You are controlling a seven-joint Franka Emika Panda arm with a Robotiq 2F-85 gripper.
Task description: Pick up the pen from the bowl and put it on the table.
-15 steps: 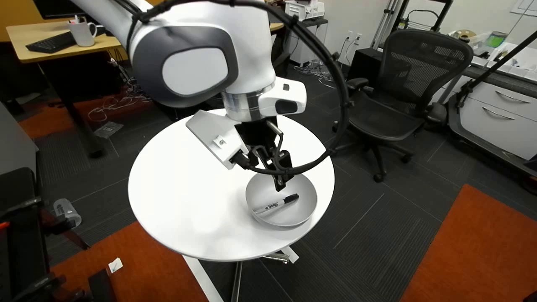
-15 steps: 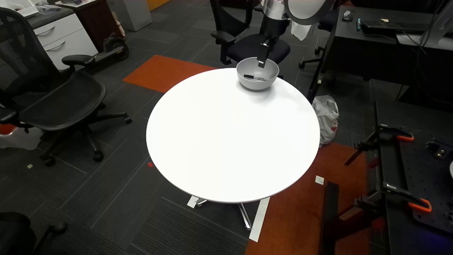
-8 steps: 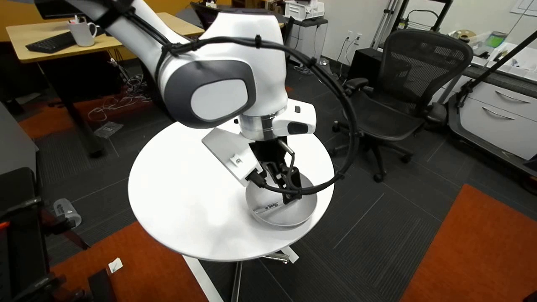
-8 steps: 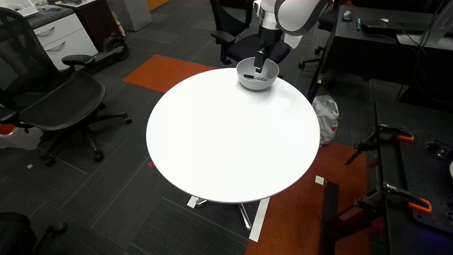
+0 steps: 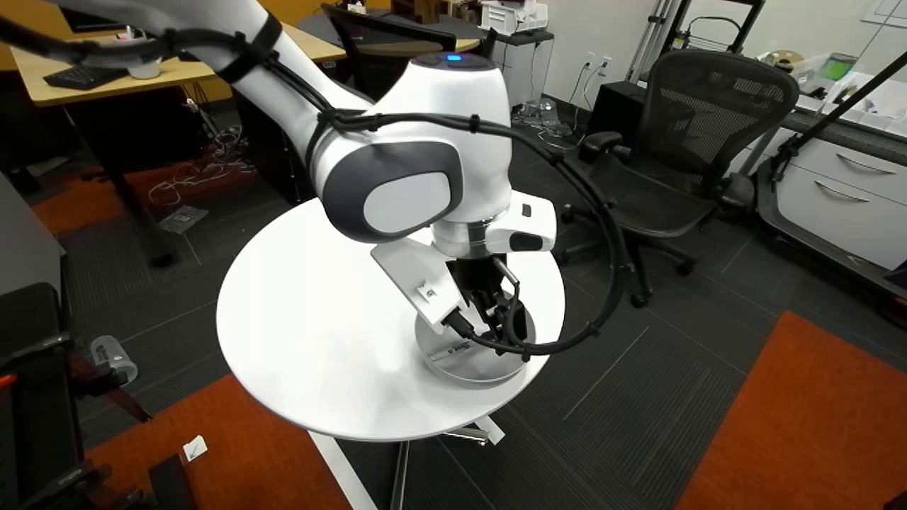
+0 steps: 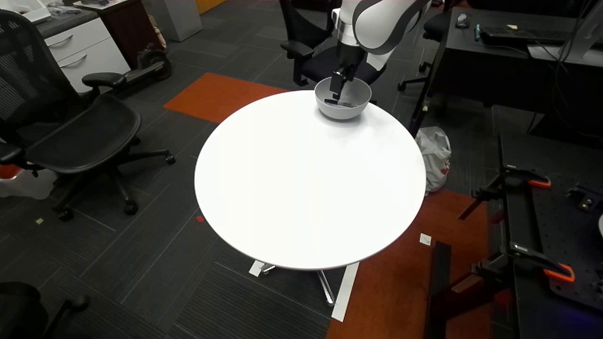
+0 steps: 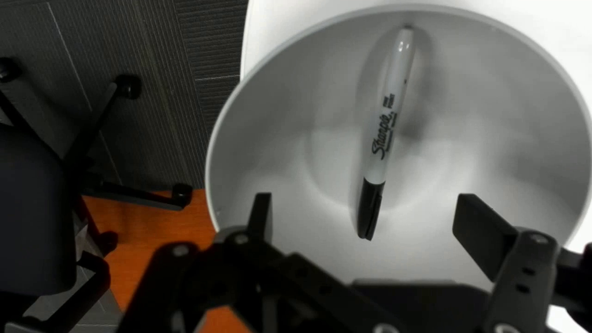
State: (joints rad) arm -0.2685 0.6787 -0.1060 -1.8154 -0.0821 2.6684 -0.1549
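Note:
The pen is a grey-white marker with a black cap and lies in the bowl in the wrist view (image 7: pixel 386 125) and both exterior views (image 5: pixel 453 348) (image 6: pixel 346 104). The light grey bowl (image 5: pixel 478 370) stands near the edge of the round white table (image 5: pixel 312 319); it also shows in the wrist view (image 7: pixel 277 152) and an exterior view (image 6: pixel 340 113). My gripper (image 7: pixel 363 208) is open, its fingers one on each side of the pen's cap end, apart from it. In an exterior view the gripper (image 6: pixel 335 92) reaches into the bowl; in an exterior view (image 5: pixel 514 352) it hides the cap.
A black mesh chair (image 5: pixel 694 142) stands beside the table. A dark chair (image 6: pixel 325 61) stands behind the bowl. A black bench with orange-tipped clamps (image 6: pixel 551 197) and a wooden desk (image 5: pixel 42 53) stand farther off. A black cable (image 5: pixel 609 283) loops beside the gripper.
My gripper has moved down into the bowl and toward the pen's cap end. The pen and the bowl have not visibly moved.

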